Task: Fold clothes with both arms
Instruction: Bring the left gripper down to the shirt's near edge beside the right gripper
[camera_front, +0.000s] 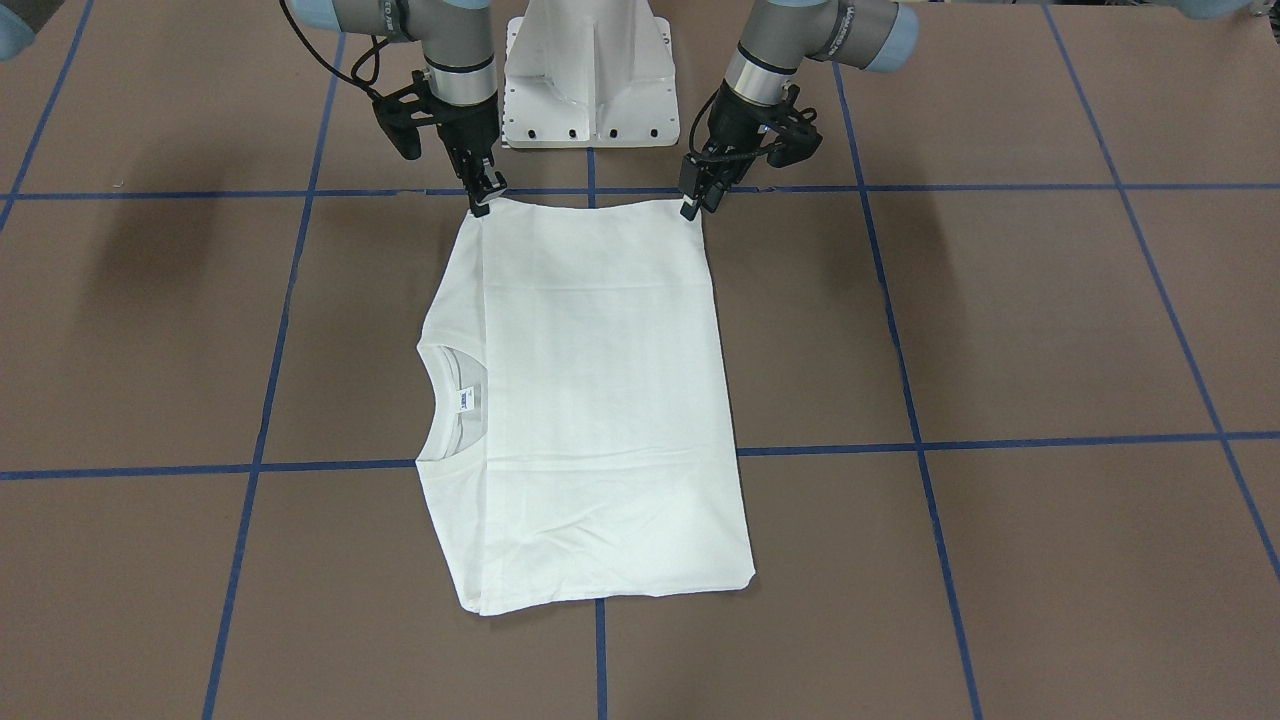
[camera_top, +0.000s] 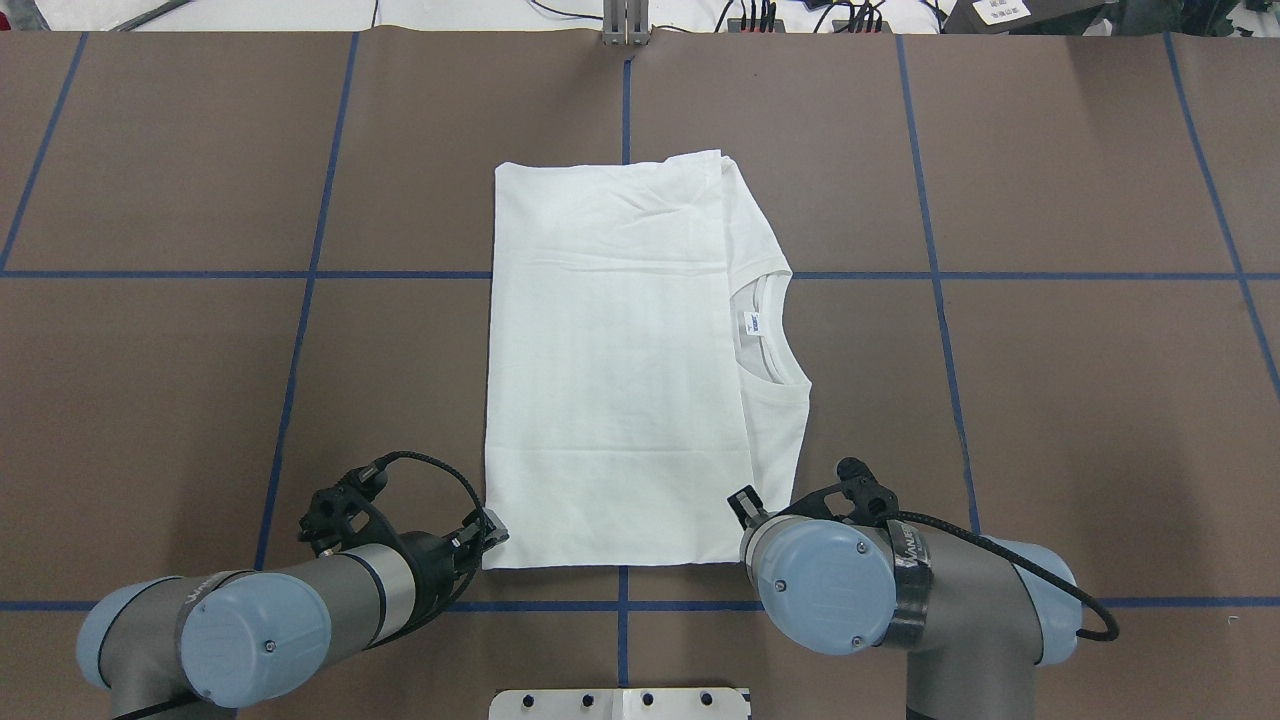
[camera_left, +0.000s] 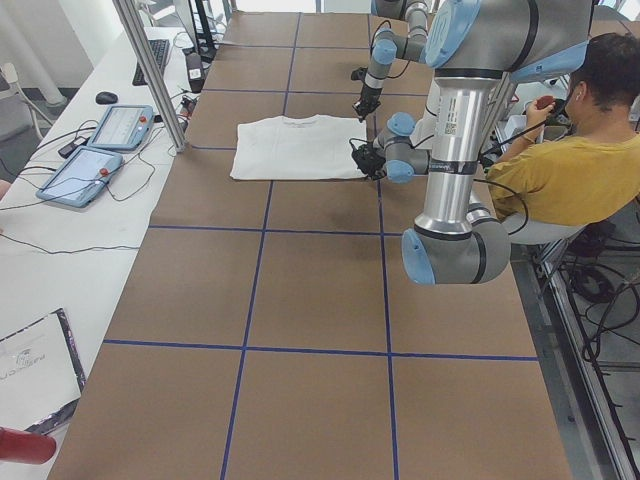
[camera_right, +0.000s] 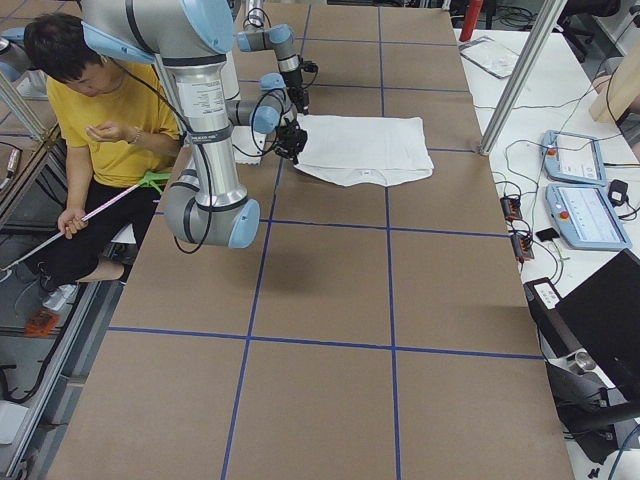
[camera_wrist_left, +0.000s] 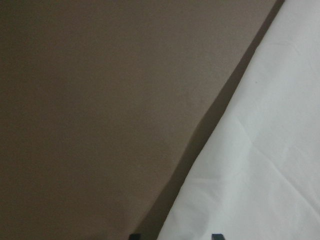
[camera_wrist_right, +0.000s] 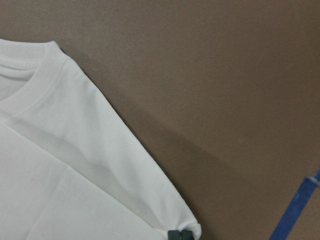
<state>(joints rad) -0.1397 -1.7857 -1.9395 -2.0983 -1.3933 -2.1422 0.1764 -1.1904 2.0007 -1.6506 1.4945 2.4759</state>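
Observation:
The white T-shirt (camera_front: 600, 400) lies folded into a long rectangle in the middle of the table, its collar (camera_front: 445, 400) and small label on the robot's right side. It also shows in the overhead view (camera_top: 610, 370). No black print shows. My left gripper (camera_front: 692, 207) is closing on the shirt's near corner on my left (camera_top: 490, 530). My right gripper (camera_front: 482, 205) is shut on the near corner on the collar side (camera_top: 742, 505). That corner is raised slightly. The wrist views show cloth (camera_wrist_left: 260, 165) (camera_wrist_right: 75, 165) and a shadow beneath it.
The white pedestal (camera_front: 588, 80) stands just behind the grippers. Blue tape lines (camera_front: 1000, 187) cross the brown table. A person in yellow (camera_left: 570, 170) sits behind the robot. Tablets (camera_left: 100, 145) and a metal post (camera_left: 150, 70) stand along the far side.

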